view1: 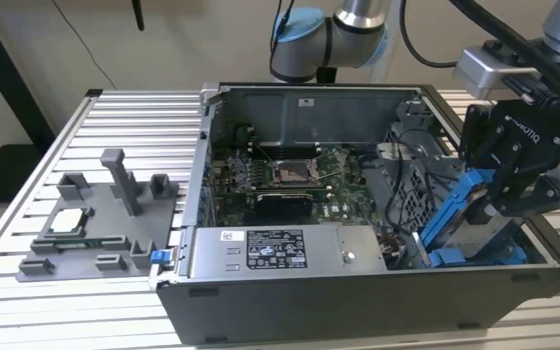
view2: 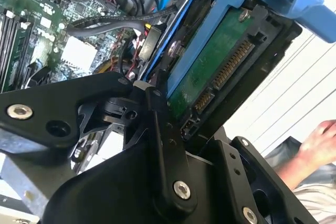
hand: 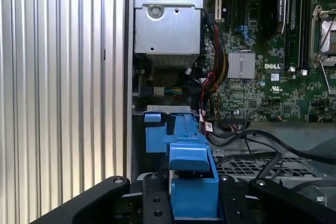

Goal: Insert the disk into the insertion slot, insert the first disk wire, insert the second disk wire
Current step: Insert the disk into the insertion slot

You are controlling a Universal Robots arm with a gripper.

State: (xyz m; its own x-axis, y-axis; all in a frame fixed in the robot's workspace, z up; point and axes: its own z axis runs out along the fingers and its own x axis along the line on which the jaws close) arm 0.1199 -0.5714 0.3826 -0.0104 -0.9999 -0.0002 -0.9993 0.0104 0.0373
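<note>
In the exterior view my gripper [view1: 502, 208] is shut on the disk [view1: 484, 237], a silver drive in a bright blue carrier [view1: 460, 208]. The disk hangs tilted over the case's front corner on the exterior view's right. Its lower end sits at the insertion slot [view1: 450, 257], where blue fittings show beside the grey perforated cage [view1: 408, 208]. The second wrist view looks at the disk's green circuit board [view2: 210, 72] and connector edge, with a black finger [view2: 160, 129] against it. In the first wrist view the blue carrier [hand: 191, 166] points down toward the slot's blue fitting [hand: 155, 132]. Black wires [view1: 397, 182] lie loose beside the cage.
The open computer case [view1: 358, 292] stands on a slatted metal table [view1: 95, 146]. Inside are the motherboard [view1: 290, 175] and the grey power supply box [view1: 280, 251]. A grey fixture [view1: 95, 233] holds parts on the exterior view's left. A person's hand [view2: 323, 135] is near the table.
</note>
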